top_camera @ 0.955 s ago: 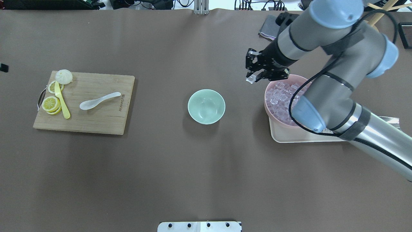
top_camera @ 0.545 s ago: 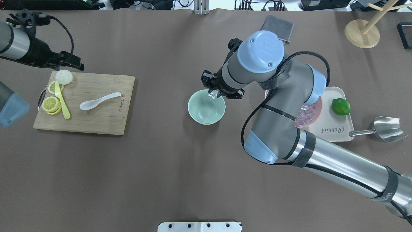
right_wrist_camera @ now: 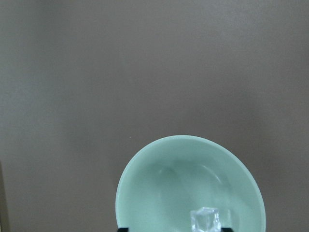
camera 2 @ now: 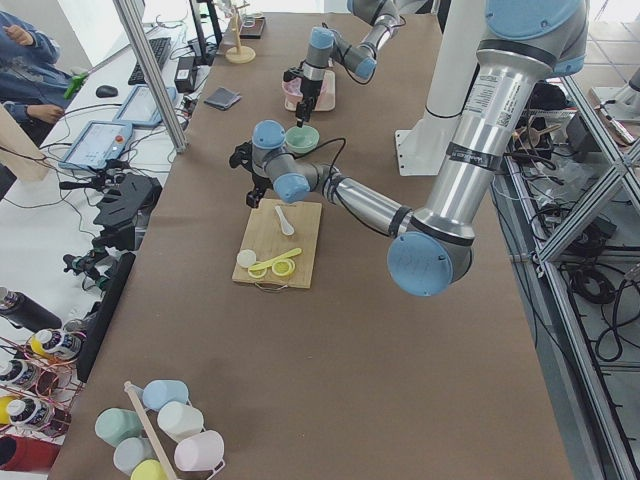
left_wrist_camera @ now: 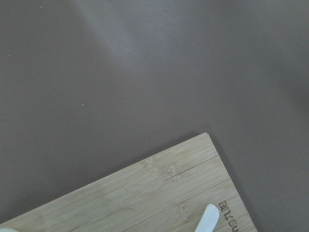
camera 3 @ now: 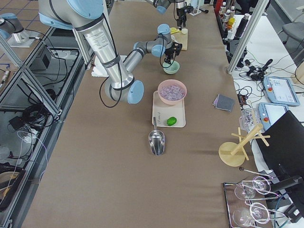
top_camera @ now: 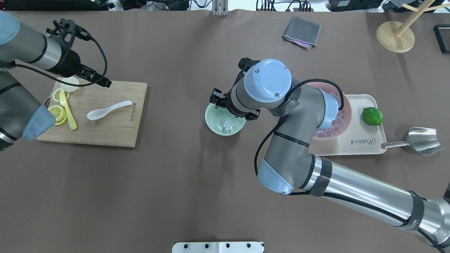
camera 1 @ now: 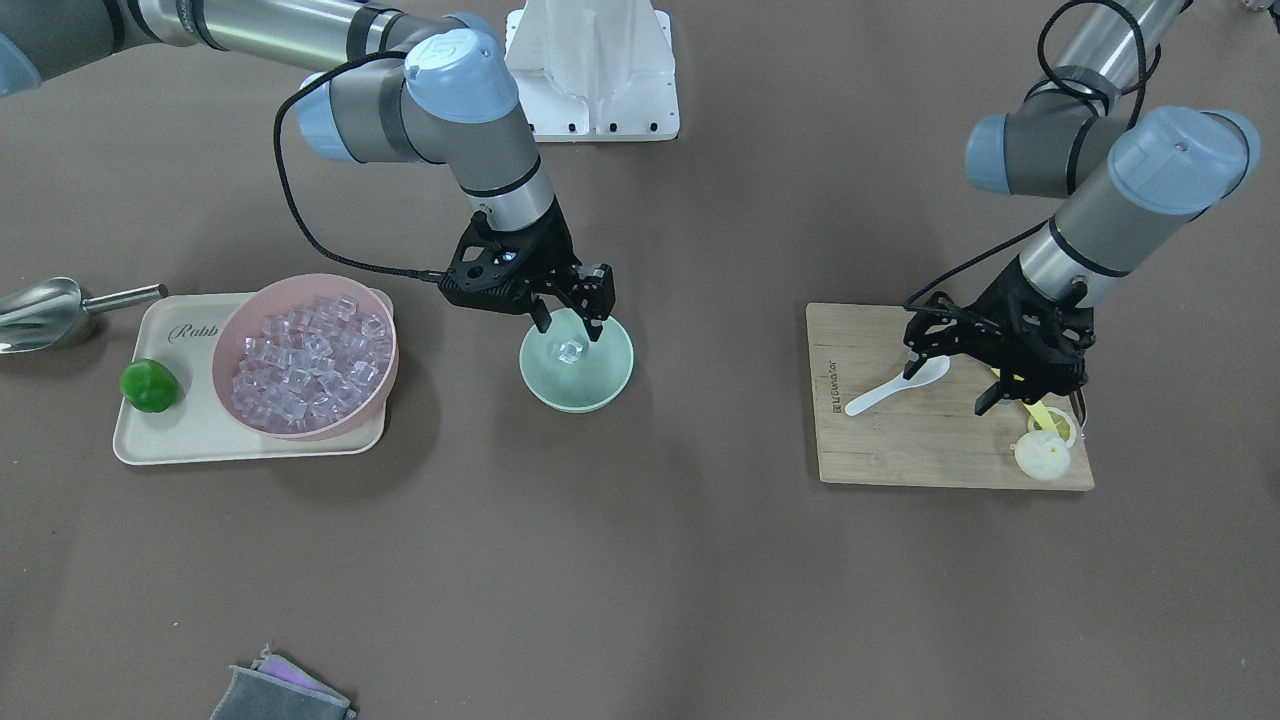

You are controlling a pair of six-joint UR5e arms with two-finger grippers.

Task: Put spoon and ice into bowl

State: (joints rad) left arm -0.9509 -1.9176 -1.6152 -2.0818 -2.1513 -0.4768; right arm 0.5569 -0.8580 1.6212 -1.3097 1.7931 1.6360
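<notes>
Seen from behind the robot, a brown table (top_camera: 175,193) stretches ahead of us. Nearest on our left lies a wooden cutting board (top_camera: 105,131). The spoon (top_camera: 105,109) rests flat on it, white, its head toward the left and its handle angled toward the board's far right corner. Lemon slices (top_camera: 55,112), a yellow utensil (top_camera: 68,114) and a small white bun (camera 1: 1042,455) sit along the board's left end.

The left gripper (camera 1: 948,387) hovers over the board above the spoon's head, its jaws spread apart and holding nothing. Neither fingertip touches the spoon.

At the middle of the table stands the bowl (top_camera: 211,121), mint green. One piece of ice (top_camera: 228,125), a clear cube, lies loose inside it near the bottom. The right gripper (camera 1: 570,322) hangs just over the bowl's rim on the robot's side, jaws parted and empty, with the cube below and between the fingers (camera 1: 603,290).

To the right, a cream tray (camera 1: 160,440) carries a pink bowl (camera 1: 310,430) heaped with clear cubes, and a green lime (camera 1: 150,386) beside it. A metal scoop (top_camera: 423,140) lies on the table just past the tray's right edge.

Farthest from us, a folded grey cloth (top_camera: 302,31) and a round wooden stand (top_camera: 395,37) sit near the table's far edge.
</notes>
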